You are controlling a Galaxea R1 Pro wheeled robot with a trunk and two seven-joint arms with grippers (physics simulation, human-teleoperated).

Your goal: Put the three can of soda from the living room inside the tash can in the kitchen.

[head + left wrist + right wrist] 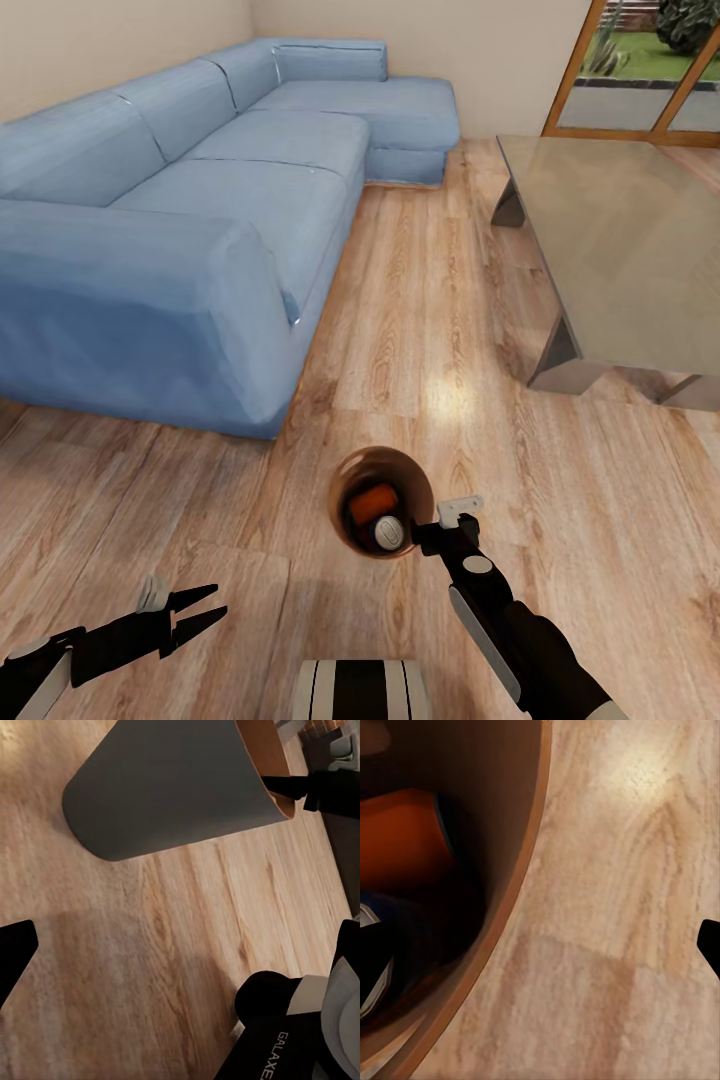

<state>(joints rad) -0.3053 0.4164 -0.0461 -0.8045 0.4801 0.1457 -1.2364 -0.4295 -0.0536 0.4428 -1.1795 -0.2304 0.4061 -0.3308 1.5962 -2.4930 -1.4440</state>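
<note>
Living room, mid-task: my right gripper [447,520] is clamped on the rim of the tash can [345,500], which hangs over the plank floor [440,300] between the sofa [180,230] and the grey coffee table [620,260]. Two cans of soda [374,504] lie inside; a third I cannot make out. Left gripper [195,615] hovers spread and empty. I judge the bin light, stiff and smooth-walled, best pinched at the rim or handle hole.

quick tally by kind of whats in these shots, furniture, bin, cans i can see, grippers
sofa: 1
low table: 1
bin: 1
soda cans showing inside it: 2
grippers: 2, left gripper and right gripper
total: 7
</note>
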